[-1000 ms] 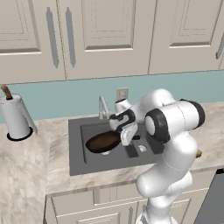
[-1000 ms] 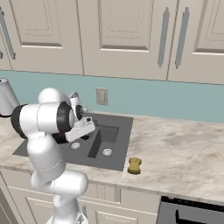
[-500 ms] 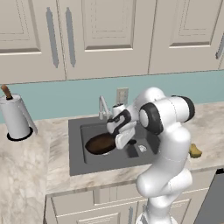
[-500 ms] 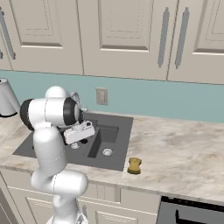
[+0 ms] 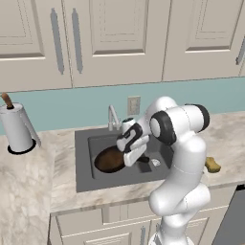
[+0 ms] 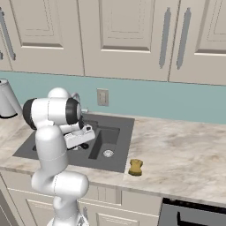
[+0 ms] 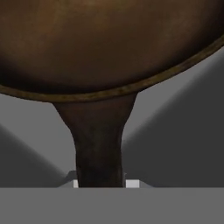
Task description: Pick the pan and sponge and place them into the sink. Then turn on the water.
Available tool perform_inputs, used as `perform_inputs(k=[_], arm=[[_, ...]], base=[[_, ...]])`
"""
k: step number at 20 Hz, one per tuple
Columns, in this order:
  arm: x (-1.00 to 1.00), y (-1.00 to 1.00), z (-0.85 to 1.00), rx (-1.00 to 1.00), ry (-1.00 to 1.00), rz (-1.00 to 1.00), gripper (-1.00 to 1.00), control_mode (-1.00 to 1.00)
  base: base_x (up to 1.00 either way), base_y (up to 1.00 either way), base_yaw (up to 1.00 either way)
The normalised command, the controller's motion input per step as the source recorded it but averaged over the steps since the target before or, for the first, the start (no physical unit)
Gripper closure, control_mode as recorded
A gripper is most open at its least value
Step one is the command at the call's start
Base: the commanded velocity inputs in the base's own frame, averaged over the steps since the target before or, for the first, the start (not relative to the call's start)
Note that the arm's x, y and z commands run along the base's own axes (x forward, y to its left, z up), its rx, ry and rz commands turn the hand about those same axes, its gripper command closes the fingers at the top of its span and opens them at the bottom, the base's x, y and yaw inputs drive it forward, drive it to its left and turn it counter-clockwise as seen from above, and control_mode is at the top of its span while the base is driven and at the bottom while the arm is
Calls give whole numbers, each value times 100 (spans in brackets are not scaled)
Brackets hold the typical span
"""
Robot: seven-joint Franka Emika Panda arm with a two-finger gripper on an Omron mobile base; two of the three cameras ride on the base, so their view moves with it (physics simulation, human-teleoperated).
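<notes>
Now, with the arm swung lower than a moment ago, the end effector (image 5: pixel 139 159) is clamping the pan (image 5: pixel 109 159) by its handle inside the sink's (image 5: pixel 84 162) large basin, leaving the sponge (image 6: pixel 135 167) waiting near the bench's front edge.

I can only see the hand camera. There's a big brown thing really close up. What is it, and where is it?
Observer: It's the pan, down in the big basin of the sink. The gripper is shut on its handle.
Operator: Is the yellow sponge in there too?
Observer: No. The sponge lies on the counter, right beside the sink's front corner.
Operator: Is the water running?
Observer: No stream comes from the faucet behind the sink.
Operator: What else is on the counter?
Observer: A paper towel roll stands upright, off to the left of the sink.
</notes>
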Motion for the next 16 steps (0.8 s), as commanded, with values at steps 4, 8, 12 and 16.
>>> perform_inputs(k=[4, 8, 12, 16], arm=[[13, 12, -36, 0, 0, 0, 100, -100], [0, 12, -39, 0, -2, 1, 100, -100], [0, 6, -46, 0, -2, 2, 100, -100], [0, 0, -54, 0, -1, 2, 100, -100]], base=[[0, 0, 0], [0, 0, 0], [0, 0, 0], [0, 0, 0]])
